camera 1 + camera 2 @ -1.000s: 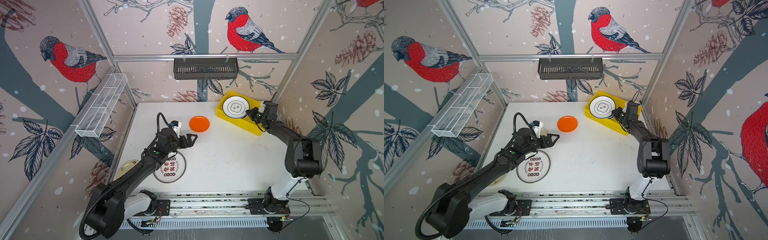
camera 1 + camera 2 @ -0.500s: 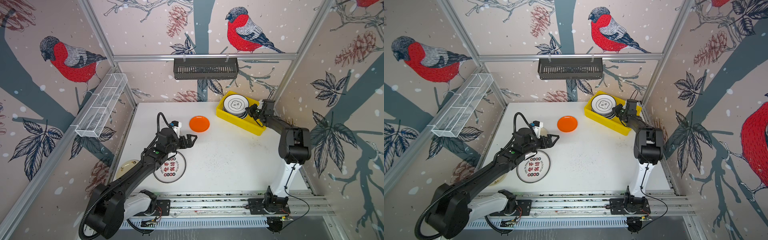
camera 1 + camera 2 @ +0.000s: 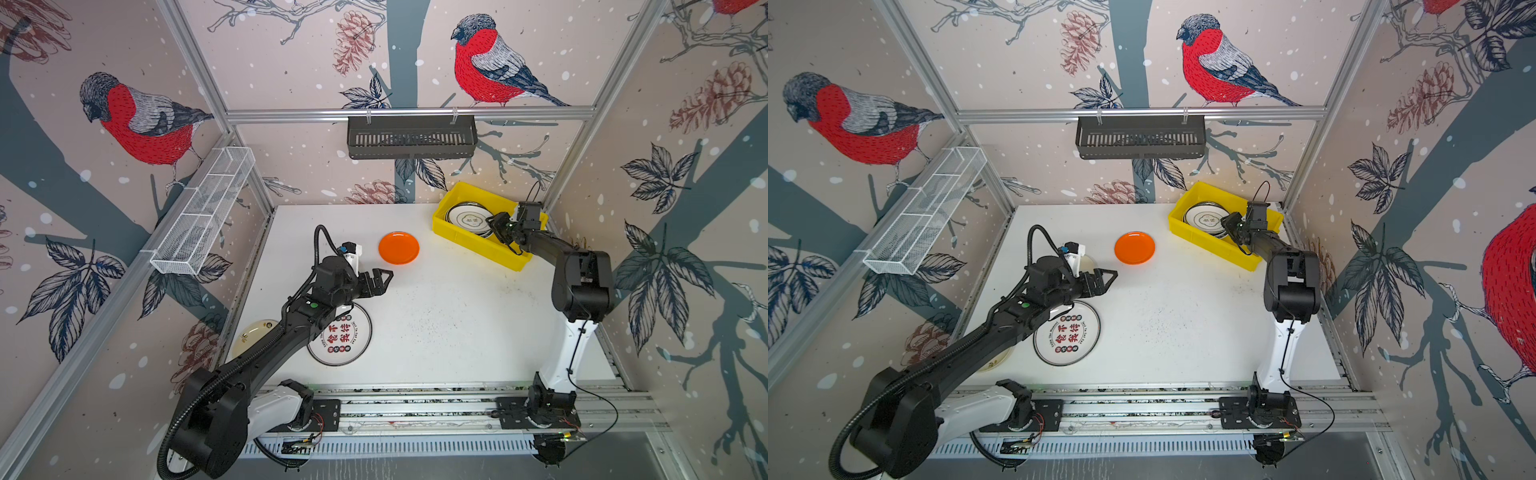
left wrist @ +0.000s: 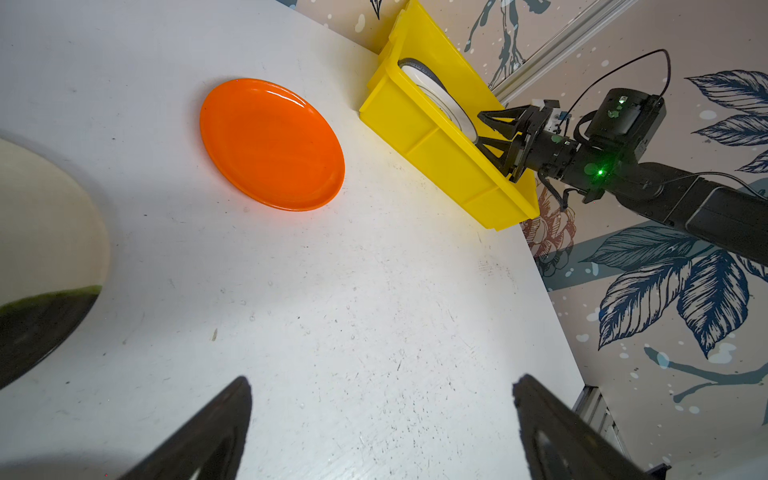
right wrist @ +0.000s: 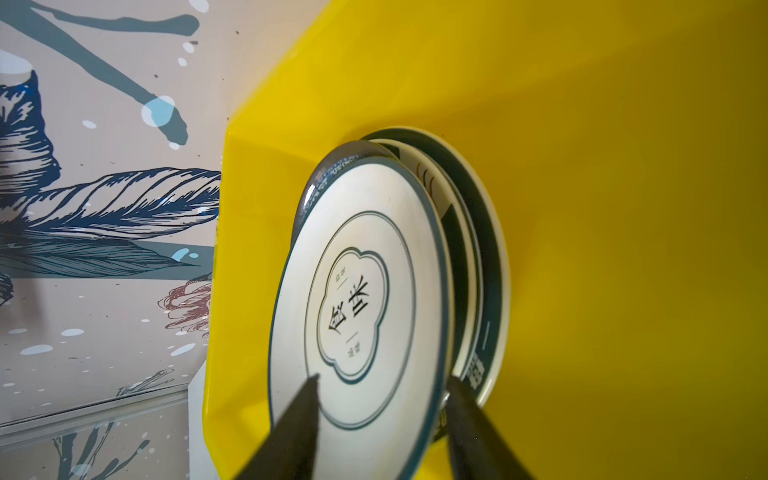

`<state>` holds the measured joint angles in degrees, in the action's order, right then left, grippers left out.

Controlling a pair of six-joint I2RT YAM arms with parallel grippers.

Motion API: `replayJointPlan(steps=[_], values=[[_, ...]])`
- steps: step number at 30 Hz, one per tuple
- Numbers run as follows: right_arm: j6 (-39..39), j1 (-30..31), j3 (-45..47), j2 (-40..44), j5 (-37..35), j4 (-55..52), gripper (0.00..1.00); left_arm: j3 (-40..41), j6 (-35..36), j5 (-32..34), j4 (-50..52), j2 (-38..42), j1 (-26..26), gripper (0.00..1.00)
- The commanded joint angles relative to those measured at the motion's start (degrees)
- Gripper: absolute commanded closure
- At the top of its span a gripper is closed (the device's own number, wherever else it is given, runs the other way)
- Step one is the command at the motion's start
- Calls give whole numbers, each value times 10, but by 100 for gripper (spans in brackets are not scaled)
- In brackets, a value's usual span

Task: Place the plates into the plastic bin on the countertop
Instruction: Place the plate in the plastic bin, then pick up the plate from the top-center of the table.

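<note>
- The step in hand is judged to be the letting-go of the white plate (image 5: 357,291), which lies on a stack of plates (image 5: 490,291) inside the yellow bin (image 3: 478,245), at the bin's end farther from the right arm's base.
- The right claw (image 5: 383,377) is seen open inside the bin. Its fingers are parted to either side of the white plate's edge, and no pinch on the plate is apparent.
- A clean exit is called for: the fingers should be held wide, drawn back along their own line, and then raised over the bin's wall. That way the rim is not hooked and the stack is not dragged.
- Whether the white plate sits flat on the stack cannot be told, so this should be checked before the bin is left.
- The left claw (image 3: 384,281) is held open and empty over the surface (image 3: 449,316), well apart from the bin.
- The orange plate (image 3: 398,247) lies near the bin, between it and the left claw, and is judged the likeliest next pick.
- The red-lettered plate (image 3: 345,336) and the cream plate (image 3: 255,334) lie farther from the bin.
</note>
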<state>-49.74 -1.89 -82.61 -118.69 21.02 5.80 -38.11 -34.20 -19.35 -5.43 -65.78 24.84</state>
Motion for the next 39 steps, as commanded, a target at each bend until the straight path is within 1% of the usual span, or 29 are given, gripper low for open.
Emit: replayJointPlan(steps=[1, 3, 4, 8, 11, 14, 18, 20, 23, 26, 30, 32, 35, 37, 39], values=[[35, 7, -5, 20, 1, 0, 17, -2, 3, 1, 5, 6, -1, 2], [49, 12, -2, 38, -1, -5, 11, 0, 2, 4, 5, 10, -1, 2], [58, 14, 1, 48, 4, -7, 10, 0, 1, 5, 5, 12, -1, 2], [95, 26, 2, 76, 8, -33, 9, 5, -3, 5, 1, 16, -1, 2], [108, 34, 4, 100, 13, -61, 9, 11, -8, 4, -6, 19, -1, 2], [122, 49, 42, 160, 6, -62, 9, 15, -8, 2, -11, 21, -1, 2], [148, 81, 96, 255, -28, -74, 8, 18, -4, 2, -19, 21, -1, 2], [147, 94, 120, 296, -38, -82, 8, 19, 0, 3, -28, 18, -1, 2], [140, 111, 169, 352, -34, -77, 8, 24, -7, 8, -74, 2, -1, 2], [129, 127, 216, 400, -35, -89, 9, 15, -10, -2, -119, -21, -1, 2], [129, 164, 290, 451, -27, -82, 10, 16, -4, -13, -170, -35, 0, 2], [122, 181, 324, 462, -29, -66, 10, 44, -15, -15, -216, -32, 1, 2], [96, 210, 370, 464, -26, -25, 12, 102, -25, 13, -303, -30, 14, 2], [75, 223, 386, 459, -4, 8, 13, 119, -17, 39, -329, -38, 28, 2], [56, 236, 393, 450, 19, 46, 13, 118, 7, 49, -340, -56, 45, 2]])
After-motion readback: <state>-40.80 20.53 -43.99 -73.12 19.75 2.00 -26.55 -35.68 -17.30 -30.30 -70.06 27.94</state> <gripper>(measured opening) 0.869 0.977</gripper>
